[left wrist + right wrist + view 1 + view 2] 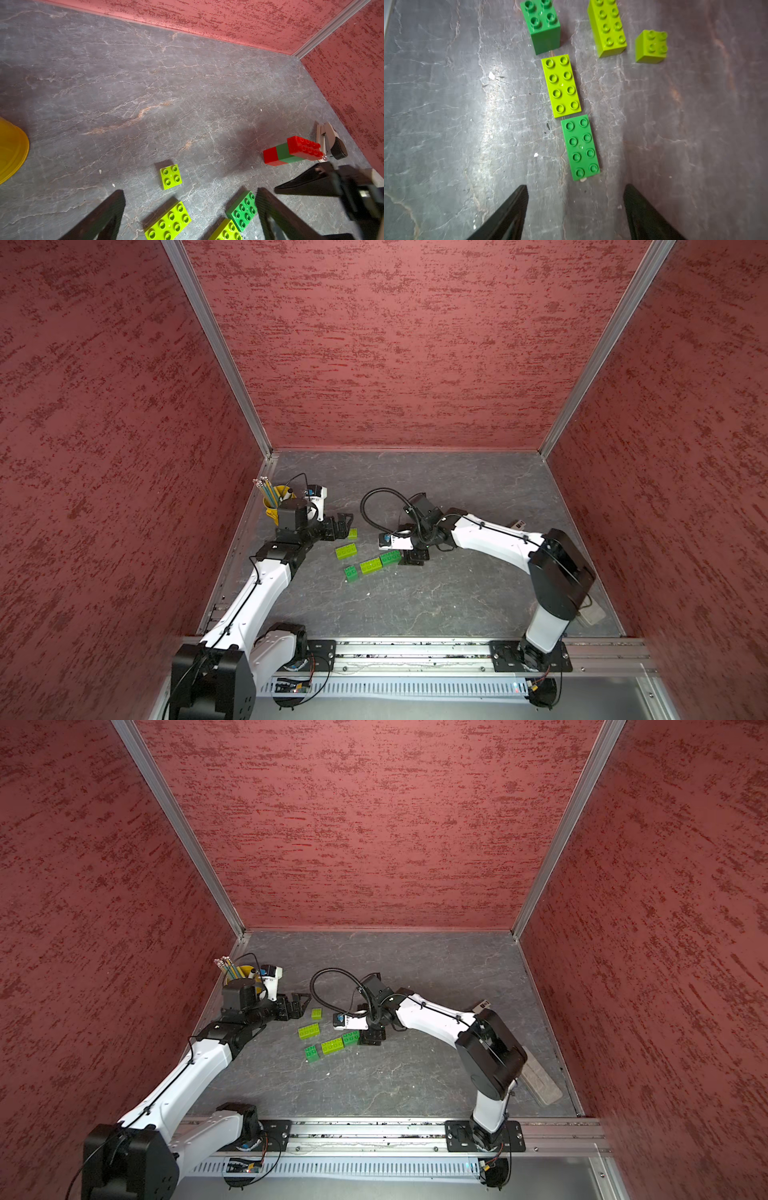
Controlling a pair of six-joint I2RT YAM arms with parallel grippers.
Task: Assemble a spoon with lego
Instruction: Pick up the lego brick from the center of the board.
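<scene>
Five loose lego bricks lie between my arms. A lime square (352, 534) (170, 176) sits nearest my left gripper (347, 523) (191, 193), which hangs open with nothing in it. Below lie a lime oblong (346, 551) (607, 28) and a dark green square (351, 573) (543, 27). A second lime oblong (371, 565) (560, 86) lies end to end with a dark green oblong (390, 558) (580, 147). My right gripper (415, 558) (575, 199) points down just past the dark green oblong's end, open and empty. The spoon's red-green-red stem (291, 152) lies on its side beyond it, hidden in both top views.
A yellow cup (275, 499) of pencils stands at the back left, close behind my left wrist. A grey block (540, 1081) lies by the right wall near my right arm's base. A small white and black object (330, 143) lies just behind the stem. Red walls enclose the grey floor (415, 605).
</scene>
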